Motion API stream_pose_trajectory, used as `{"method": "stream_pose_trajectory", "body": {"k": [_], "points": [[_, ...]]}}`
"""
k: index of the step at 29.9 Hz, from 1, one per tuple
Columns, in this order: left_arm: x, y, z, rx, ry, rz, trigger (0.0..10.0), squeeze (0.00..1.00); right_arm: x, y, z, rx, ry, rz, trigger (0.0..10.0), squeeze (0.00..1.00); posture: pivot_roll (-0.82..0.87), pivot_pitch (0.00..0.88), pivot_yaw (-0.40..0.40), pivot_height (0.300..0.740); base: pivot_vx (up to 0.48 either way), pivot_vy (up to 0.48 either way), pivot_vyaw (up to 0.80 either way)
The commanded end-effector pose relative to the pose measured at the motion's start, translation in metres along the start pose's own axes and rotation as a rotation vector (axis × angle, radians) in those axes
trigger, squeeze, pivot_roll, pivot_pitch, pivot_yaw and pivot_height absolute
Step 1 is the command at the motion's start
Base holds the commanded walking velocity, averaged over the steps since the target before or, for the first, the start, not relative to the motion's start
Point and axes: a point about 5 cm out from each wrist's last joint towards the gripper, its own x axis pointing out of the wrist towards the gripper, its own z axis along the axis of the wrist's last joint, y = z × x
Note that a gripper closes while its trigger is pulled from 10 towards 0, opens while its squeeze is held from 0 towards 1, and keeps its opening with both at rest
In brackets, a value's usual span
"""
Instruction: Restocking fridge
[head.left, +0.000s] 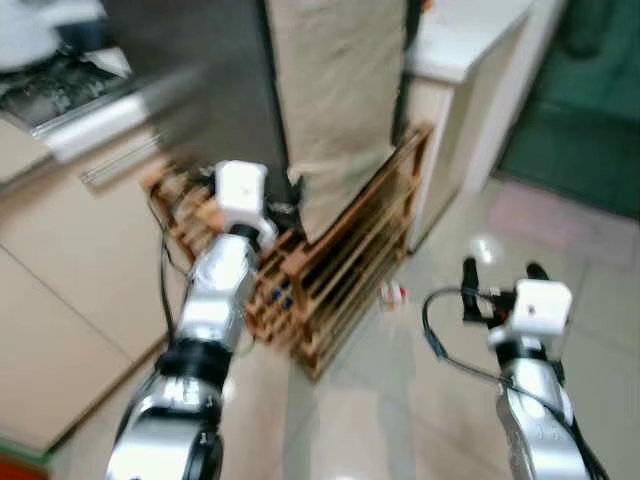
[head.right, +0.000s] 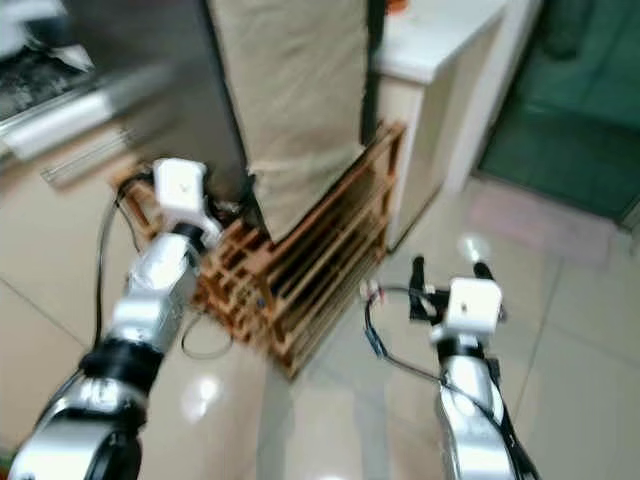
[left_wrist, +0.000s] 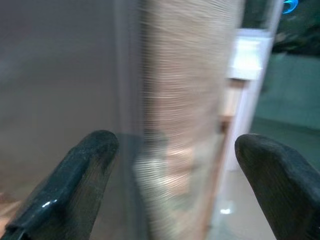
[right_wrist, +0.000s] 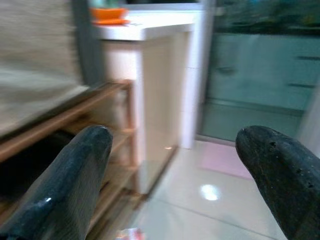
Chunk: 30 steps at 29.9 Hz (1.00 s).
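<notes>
Right gripper (head.left: 498, 270) hangs spread and empty over the glossy floor (head.left: 420, 390). Left gripper (left_wrist: 175, 165), fingers apart, holds nothing beside the wooden rack (head.left: 340, 270). On the rack stands the fridge (head.left: 200, 80), dark grey, blurred, its side draped in beige cloth (head.left: 335, 100).

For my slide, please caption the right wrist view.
Open right gripper faces a wooden rack and white counter.
</notes>
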Motion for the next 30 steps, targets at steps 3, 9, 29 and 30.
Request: {"method": "stream_pose_trajectory", "body": {"k": [3,9,29,30], "points": [[-0.002,0.0,0.007,0.006,-0.027,0.0,10.0,0.0,-0.004,0.001,-0.005,0.004,0.025,0.01,10.0,0.0,-0.11,0.027,0.075,0.74,0.0,0.267,0.0],[-0.005,0.004,0.004,0.027,-0.007,0.014,10.0,0.0,-0.006,0.002,-0.01,0.005,0.048,0.02,10.0,0.0,-0.1,0.014,0.072,0.74,0.0,0.0,0.0],[0.034,-0.052,0.019,0.102,0.044,-0.065,10.0,0.0,-0.007,0.003,-0.003,0.023,0.03,0.003,10.0,0.0,-0.13,0.049,0.097,0.74,0.0,0.0,0.0],[0.036,-0.051,0.021,0.099,0.041,-0.043,10.0,0.0,-0.008,0.004,-0.003,0.023,0.031,0.002,10.0,0.0,-0.13,0.054,0.099,0.74,0.0,0.0,0.0]]}}
